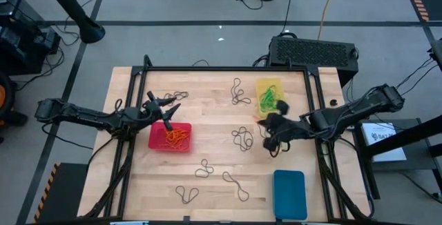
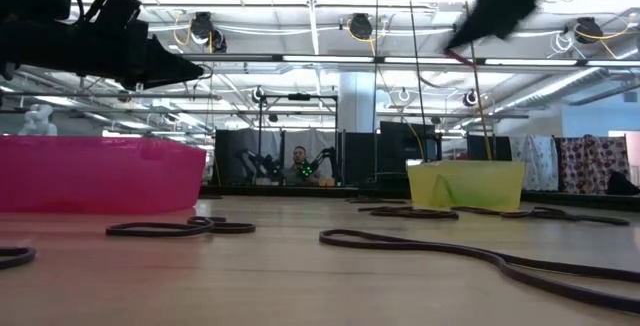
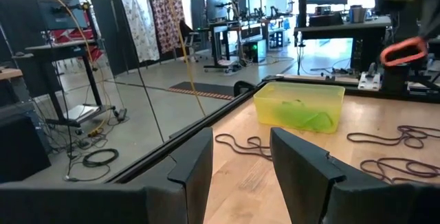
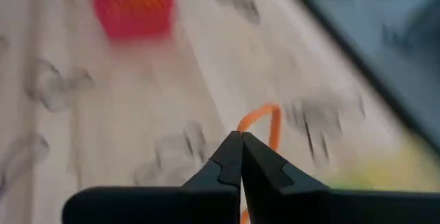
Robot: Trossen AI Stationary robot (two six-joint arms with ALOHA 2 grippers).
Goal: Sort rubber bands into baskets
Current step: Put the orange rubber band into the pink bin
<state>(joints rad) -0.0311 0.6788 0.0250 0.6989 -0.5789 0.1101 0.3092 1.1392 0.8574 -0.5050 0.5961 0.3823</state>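
My right gripper [image 4: 240, 143] is shut on an orange rubber band [image 4: 267, 122] and hangs above the table just near of the yellow basket [image 1: 268, 95], which holds green bands. My left gripper [image 3: 240, 157] stands open with nothing between its fingers, raised over the far left corner of the red basket [image 1: 170, 137], which holds orange bands. The blue basket [image 1: 289, 194] sits at the near right. Several dark rubber bands [image 1: 242, 138] lie loose on the wooden table. My right gripper pinches the orange rubber band between its two fingertips, and part of the loop [image 4: 269, 114] sticks out past them. The fingers slant downward from the table's right side. The band is lifted clear of the table, as the left wrist view shows [image 3: 404, 51].
A black frame [image 1: 228, 69] runs along the table's far and side edges. A black box [image 1: 312, 50] stands beyond the far right corner. A dark rubber band lies on the wood between the red basket and the right gripper. One person is at another robot station far behind the table.
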